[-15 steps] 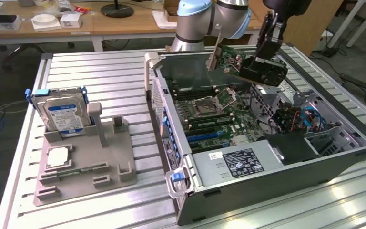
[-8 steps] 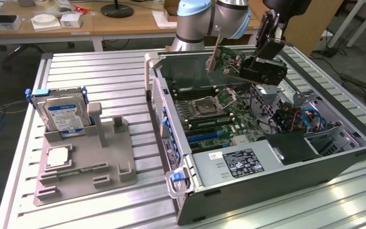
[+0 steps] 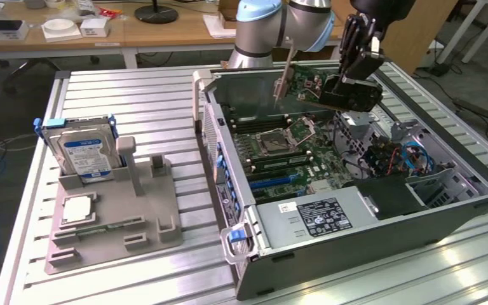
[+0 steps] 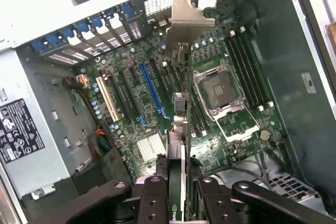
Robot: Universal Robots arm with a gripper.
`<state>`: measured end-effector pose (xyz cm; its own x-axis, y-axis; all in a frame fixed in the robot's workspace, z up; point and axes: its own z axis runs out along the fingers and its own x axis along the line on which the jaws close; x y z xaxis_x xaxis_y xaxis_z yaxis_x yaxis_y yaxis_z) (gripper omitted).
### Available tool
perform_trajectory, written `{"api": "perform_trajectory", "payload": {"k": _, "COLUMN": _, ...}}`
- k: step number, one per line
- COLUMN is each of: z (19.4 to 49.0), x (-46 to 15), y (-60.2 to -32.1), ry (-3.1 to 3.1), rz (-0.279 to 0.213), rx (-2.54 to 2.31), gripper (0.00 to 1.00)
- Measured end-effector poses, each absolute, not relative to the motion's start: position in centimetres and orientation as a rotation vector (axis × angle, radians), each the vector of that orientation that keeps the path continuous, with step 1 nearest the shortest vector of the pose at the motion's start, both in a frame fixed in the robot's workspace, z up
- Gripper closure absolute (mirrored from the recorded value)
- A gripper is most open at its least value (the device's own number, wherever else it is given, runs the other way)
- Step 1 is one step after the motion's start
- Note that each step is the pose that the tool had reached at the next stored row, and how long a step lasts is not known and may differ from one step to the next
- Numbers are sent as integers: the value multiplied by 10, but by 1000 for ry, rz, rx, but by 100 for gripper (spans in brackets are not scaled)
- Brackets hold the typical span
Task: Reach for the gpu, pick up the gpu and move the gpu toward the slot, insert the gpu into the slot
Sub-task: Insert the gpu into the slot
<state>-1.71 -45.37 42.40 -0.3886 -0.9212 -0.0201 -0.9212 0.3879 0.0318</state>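
Note:
My gripper (image 3: 348,89) is shut on the gpu (image 3: 310,84), a thin dark circuit card held in the air above the open computer case (image 3: 227,159). Its pale metal bracket (image 3: 283,81) points toward the exterior view's left. In the wrist view I see the gpu (image 4: 180,129) edge-on between my two black fingers (image 4: 153,199), with the bracket (image 4: 189,20) at its far end. The card hangs over the motherboard, beside the long blue slot (image 4: 152,92). That slot (image 3: 276,182) also lies on the board in the exterior view, well below and in front of the card.
A silver blue-labelled hard drive (image 3: 83,154) stands upright in a grey fixture (image 3: 112,213) at the exterior view's left, with a CPU chip (image 3: 76,208) in front of it. Inside the case are the CPU socket (image 4: 223,95), the power supply (image 3: 320,216) and blue cables (image 3: 415,157).

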Motion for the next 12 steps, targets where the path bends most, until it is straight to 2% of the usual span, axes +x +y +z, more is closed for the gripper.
{"api": "perform_trajectory", "payload": {"k": 12, "z": 424, "x": -17, "y": -454, "ry": -2469, "rz": -59, "rx": 1935, "gripper": 74}}
